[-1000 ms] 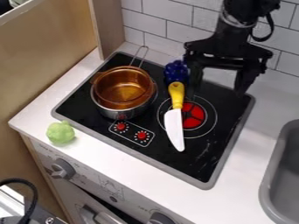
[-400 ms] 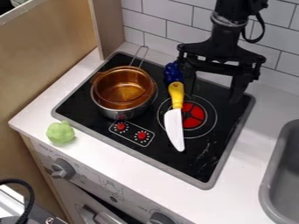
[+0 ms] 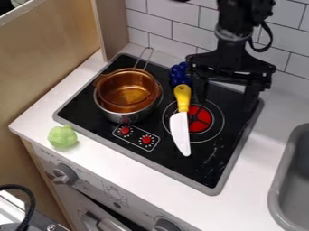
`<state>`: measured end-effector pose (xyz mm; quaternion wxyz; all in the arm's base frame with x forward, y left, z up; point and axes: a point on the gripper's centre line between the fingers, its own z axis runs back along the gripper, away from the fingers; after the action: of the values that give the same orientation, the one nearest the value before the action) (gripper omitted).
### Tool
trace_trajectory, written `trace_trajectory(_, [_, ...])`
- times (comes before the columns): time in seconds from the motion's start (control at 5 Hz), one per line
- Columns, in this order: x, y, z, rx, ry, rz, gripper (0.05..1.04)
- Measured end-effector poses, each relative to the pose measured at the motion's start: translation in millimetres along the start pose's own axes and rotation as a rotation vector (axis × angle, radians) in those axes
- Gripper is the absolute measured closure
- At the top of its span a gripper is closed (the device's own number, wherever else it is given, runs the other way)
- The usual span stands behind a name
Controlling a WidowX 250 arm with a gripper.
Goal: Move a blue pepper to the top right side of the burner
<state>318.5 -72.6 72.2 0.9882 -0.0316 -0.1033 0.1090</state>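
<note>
A white bench (image 3: 120, 167) carried a black cooktop (image 3: 169, 159) with a grey rim, and a grey sink (image 3: 275, 194) was set into its right side. A green vegetable (image 3: 63, 136) lay beside the cooktop's front left edge. On the cooktop, a metal pot (image 3: 120, 117) stood at the left, a blue pepper (image 3: 180, 74) rested toward the back, and a yellow-handled knife (image 3: 180, 126) lay partly across the right burner (image 3: 200, 119)

Toy kitchen, black stovetop (image 3: 169, 153), grey sink (image 3: 296, 180)
</note>
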Motion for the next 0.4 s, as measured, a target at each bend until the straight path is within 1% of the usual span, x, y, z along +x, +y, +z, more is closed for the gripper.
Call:
trace_trajectory(0.2, [4.9, 6.4, -13.5, -0.055, -0.105, -0.065, 0.085])
trace_trajectory(0.4, [8.1, 11.7, -12.6, -0.016, -0.181, -0.062, 0.084])
